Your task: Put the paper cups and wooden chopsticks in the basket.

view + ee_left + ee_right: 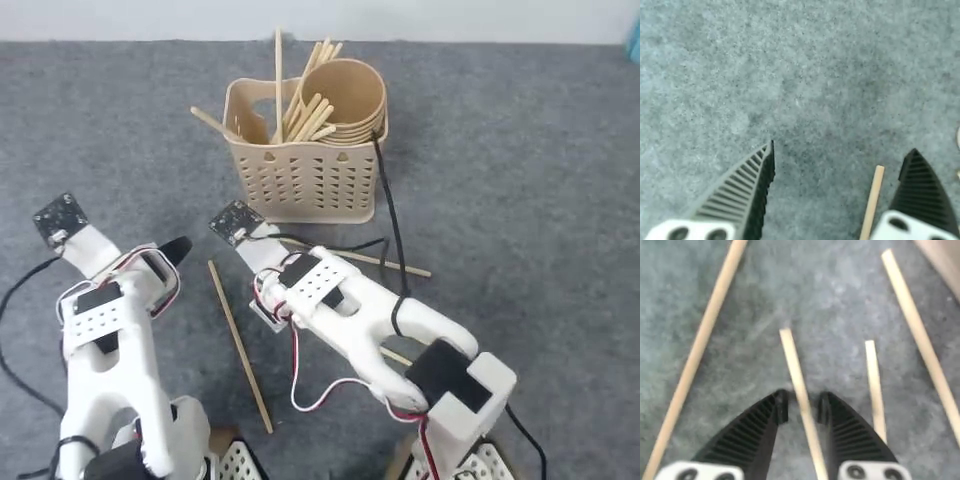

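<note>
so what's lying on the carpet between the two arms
One loose wooden chopstick, lying on the grey carpet between the left arm and the right arm. The high view shows it.

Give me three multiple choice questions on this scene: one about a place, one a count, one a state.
1. Where are the paper cups? A in the basket; B beside the basket; C held by an arm.
2. How many chopsticks does the right wrist view show? A one; B two; C four.
3. The left end effector is: A open; B shut on a chopstick; C shut on a cup.
A, they sit stacked inside it. C, four separate sticks can be counted. A, its fingers stand wide apart, gripping nothing.
</note>
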`<state>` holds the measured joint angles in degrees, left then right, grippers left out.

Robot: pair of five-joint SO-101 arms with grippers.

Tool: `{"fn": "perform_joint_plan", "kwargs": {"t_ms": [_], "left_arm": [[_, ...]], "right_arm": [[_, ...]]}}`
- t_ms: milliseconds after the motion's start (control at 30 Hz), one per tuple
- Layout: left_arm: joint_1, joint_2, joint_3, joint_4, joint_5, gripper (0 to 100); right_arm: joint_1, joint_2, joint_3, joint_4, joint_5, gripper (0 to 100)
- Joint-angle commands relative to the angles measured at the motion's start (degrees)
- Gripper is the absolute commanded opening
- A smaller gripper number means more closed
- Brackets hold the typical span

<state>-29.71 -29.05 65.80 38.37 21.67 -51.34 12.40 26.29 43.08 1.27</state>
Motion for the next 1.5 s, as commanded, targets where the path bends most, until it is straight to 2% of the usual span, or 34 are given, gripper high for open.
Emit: {"fn": "perform_joint_plan", "kwargs": {"t_ms": [0, 133, 267, 533, 700, 833, 1133, 1333, 1467], "left_arm": [[0.0, 0.0, -2.0, -1.3, 1.0, 38], [0.0, 0.0, -2.0, -1.3, 1.0, 38], [0.0, -0.1, -2.0, -1.3, 1.0, 38], [0.0, -0.1, -2.0, -1.3, 1.0, 38], [0.0, -0.1, -2.0, -1.3, 1.0, 38], [0.0, -0.1, -2.0, -1.3, 0.9, 38], [0.0, -0.1, -2.0, -1.2, 0.8, 38], [0.0, -0.2, -2.0, -1.2, 0.7, 38], [0.0, -0.2, -2.0, -1.2, 0.7, 38]], "right_arm": [[-0.1, 1.4, -2.2, 0.3, -0.3, 1.7], [-0.1, 1.3, -2.5, 3.2, -0.4, 0.8], [-0.6, -4.2, -2.5, 10.4, -0.4, 0.9], [-0.1, -33.2, -1.0, 24.8, -0.4, 0.9], [-0.1, -53.6, 2.4, 24.6, -2.0, 0.9], [-0.1, -68.4, 8.3, 15.4, -9.7, 0.9], [0.1, -96.9, 34.5, -21.1, -9.9, 0.9], [7.4, -102.9, 46.5, -49.2, -9.8, 0.9], [13.4, -102.8, 45.2, -56.8, -9.8, 0.9]]}}
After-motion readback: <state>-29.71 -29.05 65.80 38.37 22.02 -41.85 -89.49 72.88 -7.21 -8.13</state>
